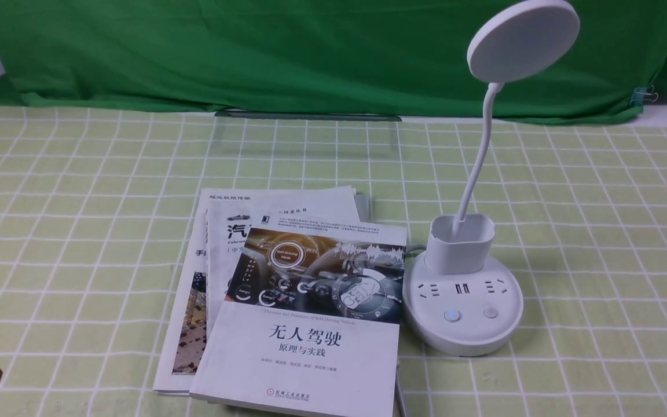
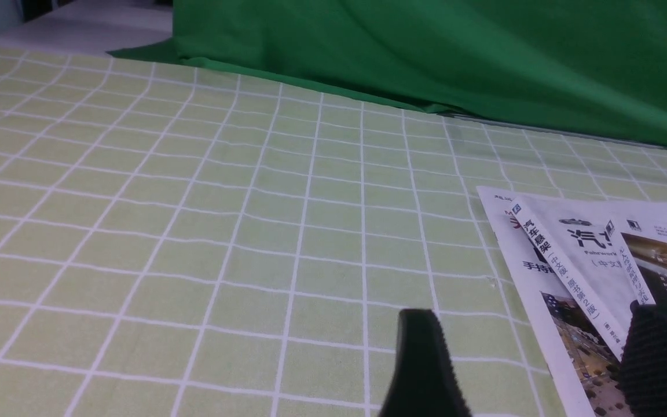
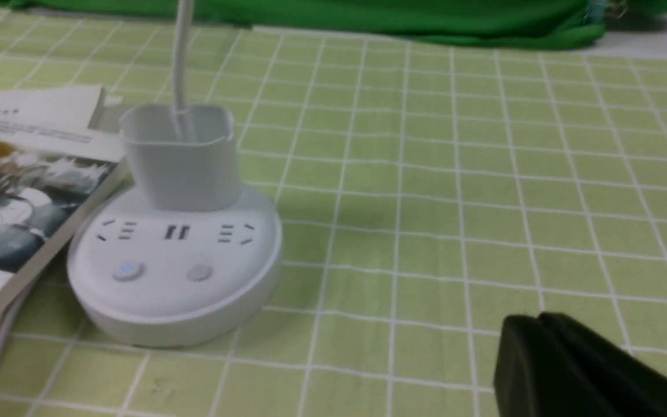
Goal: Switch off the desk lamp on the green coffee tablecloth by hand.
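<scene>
1. The green coffee tablecloth (image 1: 79,202), pale with a white grid, covers the whole work surface.
2. A dark green drape (image 1: 287,52) hangs along its 12 o'clock edge.
3. Three overlapping books (image 1: 304,301) lie at 6 o'clock from the cloth's centre.
4. The desk lamp (image 1: 460,249) stands upright on the cloth at 4 o'clock from centre, just beside the books on their 3 o'clock side. Its disc head is raised towards 1 o'clock.
5. The left gripper (image 2: 533,315) shows at the 8 o'clock corner of the front view. Its fingers are spread apart over the cloth and the books' edge, holding nothing.
6. The right gripper (image 3: 536,324) has its fingers pressed together, clear of the lamp's base.
7. Of the two base buttons, the 9 o'clock button (image 1: 452,315) glows faint blue.
</scene>
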Tool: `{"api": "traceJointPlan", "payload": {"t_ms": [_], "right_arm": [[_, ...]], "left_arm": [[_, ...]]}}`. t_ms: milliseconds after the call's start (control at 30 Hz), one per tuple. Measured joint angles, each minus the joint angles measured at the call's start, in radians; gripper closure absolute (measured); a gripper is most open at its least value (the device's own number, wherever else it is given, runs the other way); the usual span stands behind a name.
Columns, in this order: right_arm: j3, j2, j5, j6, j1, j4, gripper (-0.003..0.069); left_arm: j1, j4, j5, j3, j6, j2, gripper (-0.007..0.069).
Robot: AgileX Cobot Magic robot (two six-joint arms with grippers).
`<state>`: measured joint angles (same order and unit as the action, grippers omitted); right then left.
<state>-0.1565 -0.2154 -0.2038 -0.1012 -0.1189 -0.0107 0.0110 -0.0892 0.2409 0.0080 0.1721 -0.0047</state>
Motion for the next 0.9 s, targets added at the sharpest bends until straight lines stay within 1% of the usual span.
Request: {"api": "traceJointPlan", "payload": {"t_ms": [133, 233, 433, 900], "right_arm": [[0.136, 0.167, 0.029, -0.028, 0.009, 0.002, 0.0618], [0.16, 0.211, 0.016, -0.037, 0.01, 0.003, 0.0618], [0.166, 0.213, -0.043, -0.037, 0.01, 0.003, 0.0618], [0.166, 0.213, -0.043, -0.037, 0.01, 0.001, 0.0601]], "left_arm": [[0.0, 0.0, 0.0, 0.0, 0.0, 0.0, 0.0214], [0.0, 0.0, -0.001, 0.0, 0.0, 0.0, 0.0214], [0.0, 0.0, 0.0, 0.0, 0.0, 0.001, 0.0214], [0.0, 0.0, 0.0, 0.0, 0.0, 0.001, 0.0214]]}}
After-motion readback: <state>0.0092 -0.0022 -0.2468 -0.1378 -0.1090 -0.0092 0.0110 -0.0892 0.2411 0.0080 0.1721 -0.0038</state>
